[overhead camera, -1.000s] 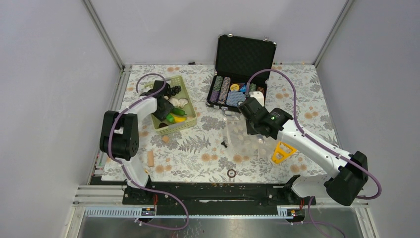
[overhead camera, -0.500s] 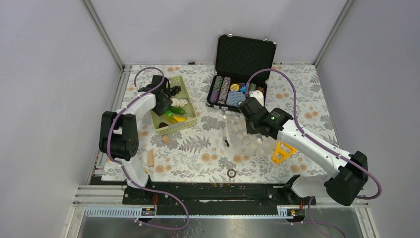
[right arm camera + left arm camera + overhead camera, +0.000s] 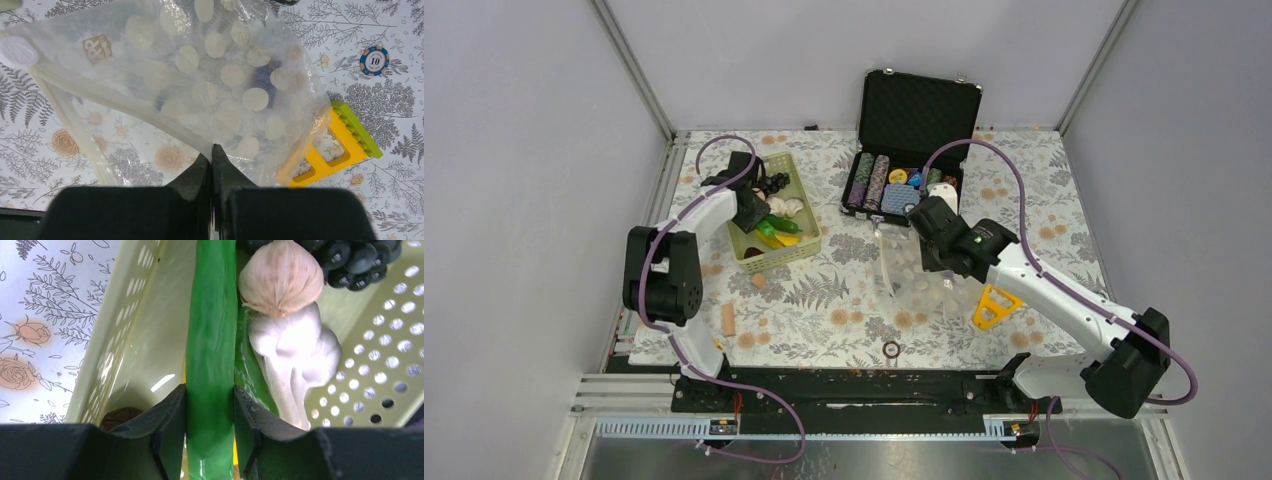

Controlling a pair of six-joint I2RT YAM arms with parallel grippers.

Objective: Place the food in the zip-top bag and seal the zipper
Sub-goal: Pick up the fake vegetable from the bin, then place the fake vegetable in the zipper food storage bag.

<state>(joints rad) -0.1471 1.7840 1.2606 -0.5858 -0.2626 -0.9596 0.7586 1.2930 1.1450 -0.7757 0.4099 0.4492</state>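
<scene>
Left arm: the left fingers (image 3: 167, 425) are inside the lime-green slotted basket (image 3: 132, 335), clenched on a long green toy vegetable (image 3: 210, 325); both pads touch its sides, and the piece runs lengthwise away from the wrist camera.

Just beside the green piece, on its right in the wrist view, lie a garlic bulb (image 3: 281, 276) and a cluster of white toy mushrooms, touching each other; the dark purple grape bunch (image 3: 350, 260) sits at the far end of the basket against the garlic. In the top view a yellow toy banana (image 3: 786, 239) lies in the same basket.

Right arm: the right fingers (image 3: 200, 175) are closed tight, pinching the edge of the zip-top bag (image 3: 215, 70). The bag is lifted off the surface (image 3: 400, 165) near its centre, well apart from the basket. Its zipper strip (image 3: 105, 94) runs from a white round slider (image 3: 17, 51) to the pinch point, and a second pale strip below it hangs apart from it, so the mouth is parted.

A yellow triangular tool (image 3: 345, 145) lies partly behind the bag. A poker chip (image 3: 374, 61) lies on the surface near it, and an open black chip case (image 3: 921, 105) stands at the far edge.
</scene>
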